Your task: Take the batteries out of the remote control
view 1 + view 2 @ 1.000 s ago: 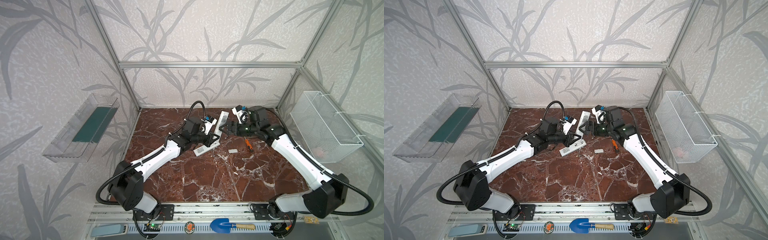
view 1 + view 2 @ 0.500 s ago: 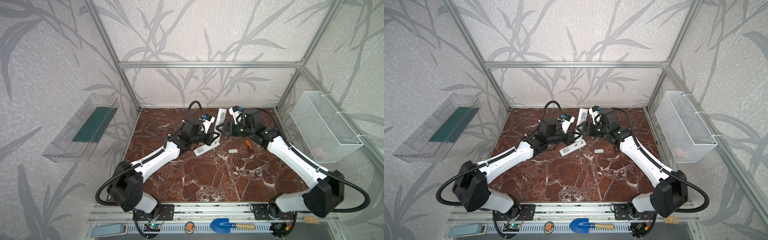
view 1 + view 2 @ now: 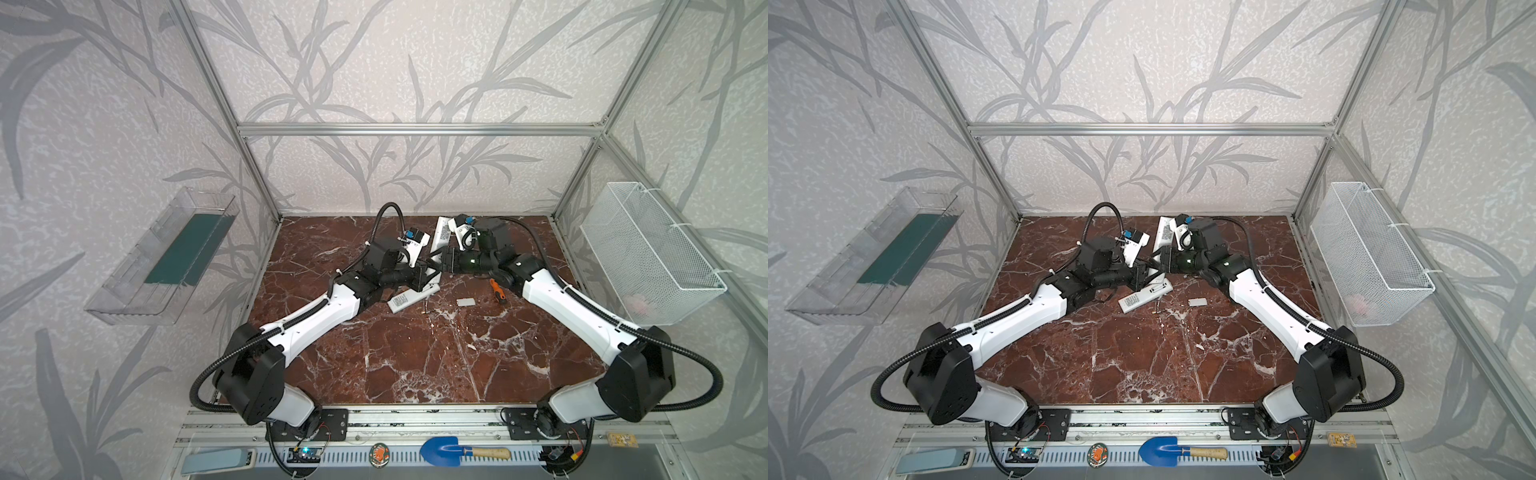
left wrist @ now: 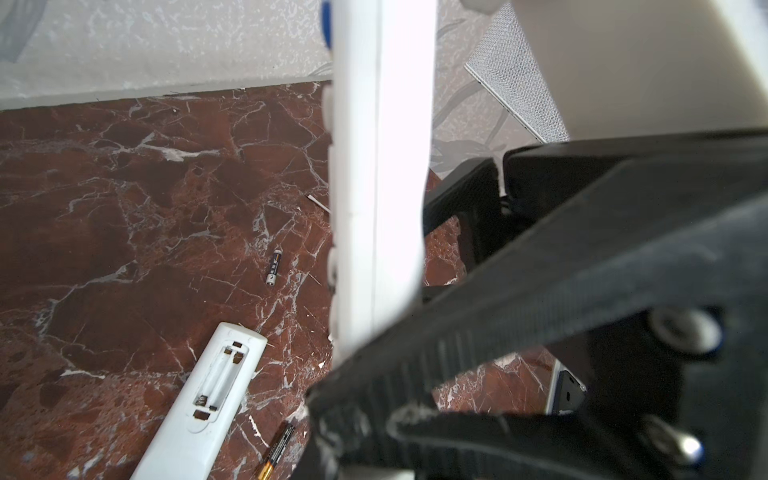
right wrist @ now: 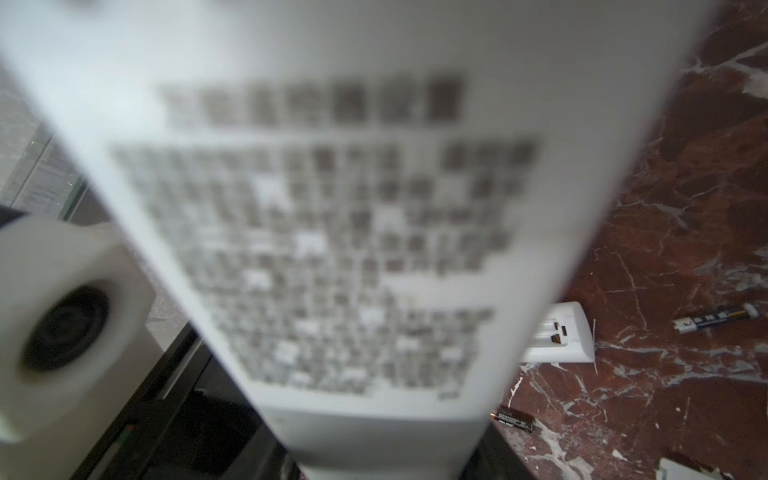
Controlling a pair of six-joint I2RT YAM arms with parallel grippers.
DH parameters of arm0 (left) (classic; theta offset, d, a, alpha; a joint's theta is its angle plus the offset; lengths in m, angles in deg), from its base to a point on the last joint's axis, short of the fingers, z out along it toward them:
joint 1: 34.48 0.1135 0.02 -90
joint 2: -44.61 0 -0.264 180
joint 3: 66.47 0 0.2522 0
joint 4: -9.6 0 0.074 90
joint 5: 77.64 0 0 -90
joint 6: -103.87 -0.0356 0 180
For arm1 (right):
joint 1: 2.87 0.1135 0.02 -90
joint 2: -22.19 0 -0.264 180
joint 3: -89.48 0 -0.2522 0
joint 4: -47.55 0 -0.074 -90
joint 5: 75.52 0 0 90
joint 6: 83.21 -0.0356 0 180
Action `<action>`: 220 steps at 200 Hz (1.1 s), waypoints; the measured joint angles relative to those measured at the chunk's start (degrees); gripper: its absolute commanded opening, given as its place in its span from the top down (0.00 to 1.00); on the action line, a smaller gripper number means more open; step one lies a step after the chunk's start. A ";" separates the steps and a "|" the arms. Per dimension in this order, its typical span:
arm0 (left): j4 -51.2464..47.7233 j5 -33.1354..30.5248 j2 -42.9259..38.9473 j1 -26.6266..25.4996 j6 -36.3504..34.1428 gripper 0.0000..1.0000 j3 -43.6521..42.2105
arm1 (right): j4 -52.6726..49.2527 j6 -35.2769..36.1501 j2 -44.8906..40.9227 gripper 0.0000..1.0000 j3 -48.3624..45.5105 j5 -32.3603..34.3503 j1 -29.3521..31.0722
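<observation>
in a top view your left claw [image 3: 430,274] clamps the raised white plastic remote control [image 3: 442,232]; right claw [image 3: 441,262] at it, grip unclear. left wrist: a second white remote [image 4: 183,432] lies on the red marble surface [image 4: 104,208], bay empty, two slim cylindrical batteries [image 4: 274,268] beside it. right wrist: blur hides the raised one's bay, probably your remaining job.

No text is legible: the held remote [image 5: 415,41] label [image 5: 332,232] and battery [image 5: 715,318] print blur.

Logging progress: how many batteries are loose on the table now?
2. The first battery lies past the end of the open remote; the second battery lies alongside it. More may sit hidden in the held remote.
</observation>
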 measured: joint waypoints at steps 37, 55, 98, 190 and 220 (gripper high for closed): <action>-1.09 -1.66 -0.35 0.02 0.00 0.24 0.00 | -0.39 2.12 -0.20 0.55 0.00 0.79 -0.11; -3.58 -3.41 -1.86 0.11 -0.11 0.10 -0.09 | -1.86 5.07 -0.46 0.55 0.00 0.81 -0.66; -7.76 -2.14 -7.17 5.07 3.63 0.00 -0.50 | -14.34 20.72 -0.70 0.56 0.70 -0.55 -3.48; -11.32 22.01 3.98 11.65 13.57 0.13 7.63 | -30.53 47.41 -0.57 0.59 2.25 -3.21 -2.10; -11.76 23.98 4.87 11.65 14.62 0.17 7.74 | -31.93 49.24 -0.44 0.59 2.64 -2.34 -0.98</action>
